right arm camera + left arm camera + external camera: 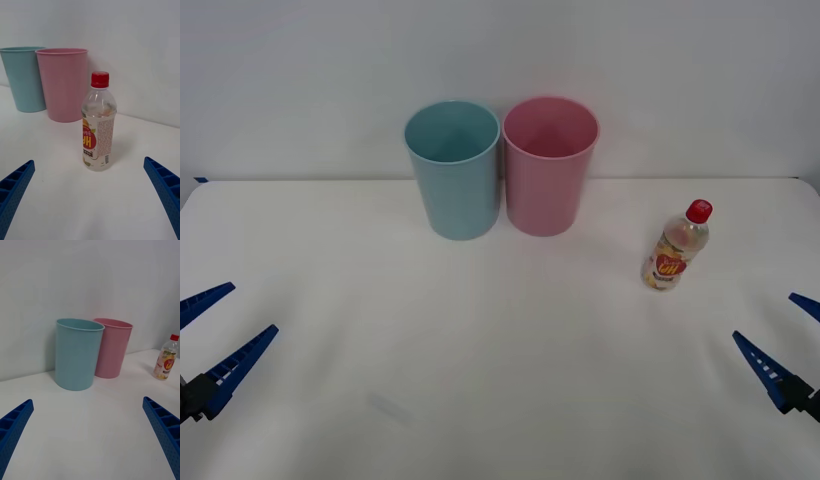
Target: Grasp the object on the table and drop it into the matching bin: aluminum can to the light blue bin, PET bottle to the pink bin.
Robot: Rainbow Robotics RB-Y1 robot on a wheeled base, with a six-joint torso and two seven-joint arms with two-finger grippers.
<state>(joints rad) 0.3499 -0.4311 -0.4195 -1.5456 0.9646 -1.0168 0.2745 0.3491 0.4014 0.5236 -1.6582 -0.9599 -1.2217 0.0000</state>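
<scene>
Now, bottle: the small clear plastic bottle with red cap (676, 247) stands upright on the white tabletop (480, 350), right of the tall pink plastic bin (549, 165).
Nearer arm: right gripper (792, 340), fingers spread, empty; bottle ahead, slightly inward.
Left gripper (208, 336): spread, far off.
</scene>
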